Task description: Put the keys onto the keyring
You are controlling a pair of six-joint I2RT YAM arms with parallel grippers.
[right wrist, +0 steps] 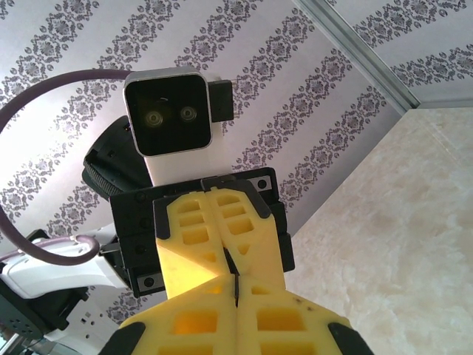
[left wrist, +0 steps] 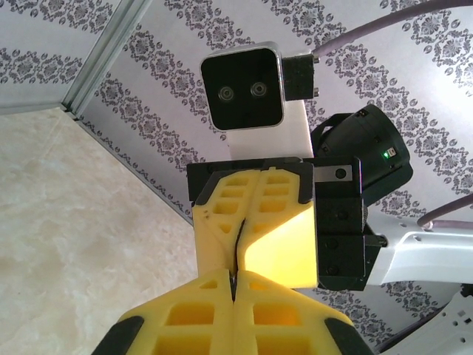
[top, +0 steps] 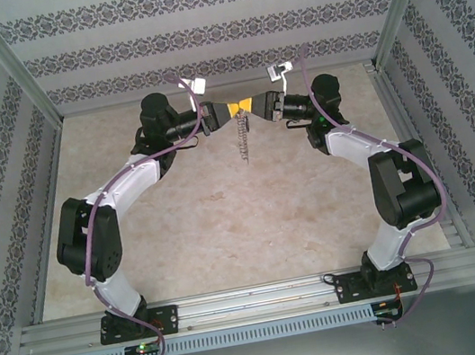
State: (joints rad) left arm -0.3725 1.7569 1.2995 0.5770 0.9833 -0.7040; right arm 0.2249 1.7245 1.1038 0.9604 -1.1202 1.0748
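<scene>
Over the far middle of the table point(top: 229, 234), the left gripper point(top: 235, 111) and the right gripper point(top: 248, 107) met tip to tip, both clenched tight. The keyring point(top: 242, 143) hung straight down from where they met. Which one pinched it could not be told.
</scene>
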